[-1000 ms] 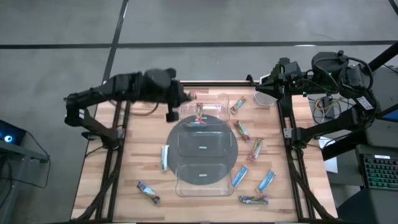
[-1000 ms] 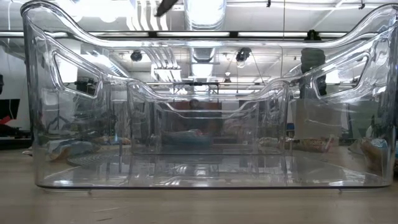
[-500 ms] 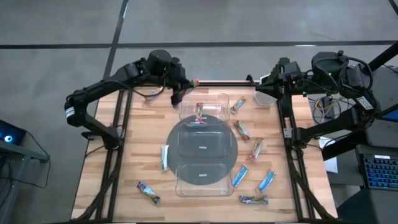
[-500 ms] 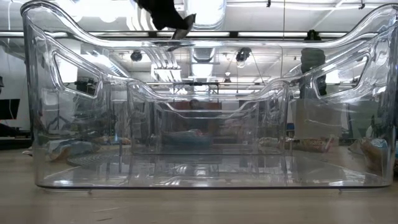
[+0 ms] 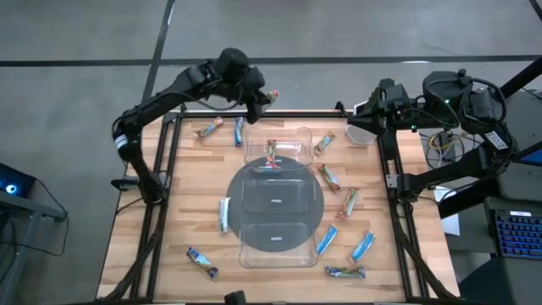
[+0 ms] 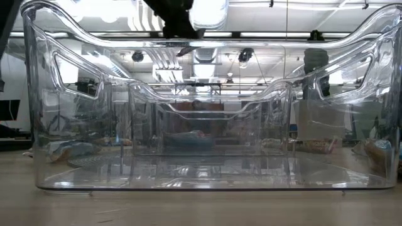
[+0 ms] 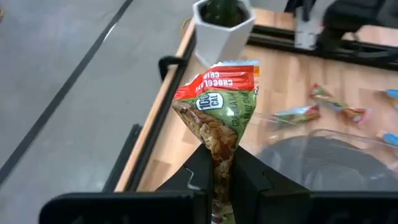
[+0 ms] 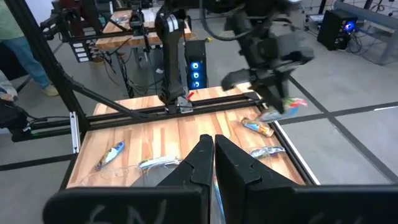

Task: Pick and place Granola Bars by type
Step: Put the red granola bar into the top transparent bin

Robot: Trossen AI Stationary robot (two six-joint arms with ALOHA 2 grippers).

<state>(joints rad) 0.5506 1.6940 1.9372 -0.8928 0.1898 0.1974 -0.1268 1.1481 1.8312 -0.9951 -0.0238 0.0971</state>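
Clamped between the fingers of the left gripper (image 7: 219, 177): one granola bar (image 7: 221, 115), wrapper green and clear below with the oat clusters showing through, red band at the crimped top, "100 CAL" and "CHOCOLATE CHIP" legible. Held aloft over the table's far edge, just beyond the clear plastic compartment tray (image 5: 275, 202), wrapper end poking out at (image 5: 271, 94) in the high view.

Scattered on the wooden table (image 5: 190, 212): more granola bars, among them a light blue one (image 5: 223, 213) just left of the tray, two light blue ones (image 5: 327, 239) and (image 5: 362, 246) to its right, a dark multicoloured one (image 5: 201, 261) near the front left corner, another (image 5: 345, 272) at the front right, an orange-brown one and a blue one (image 5: 209, 129) near the held bar, and one bar (image 5: 271, 154) inside the tray's far compartment.

Parked at the far right corner with fingers pressed together and nothing between them: the right gripper (image 8: 208, 152).

Around the slatted butcher-block top: black metal framing, grey concrete floor. Beyond it: other benches, computer towers, a person's legs at the room's edge (image 8: 25, 43).
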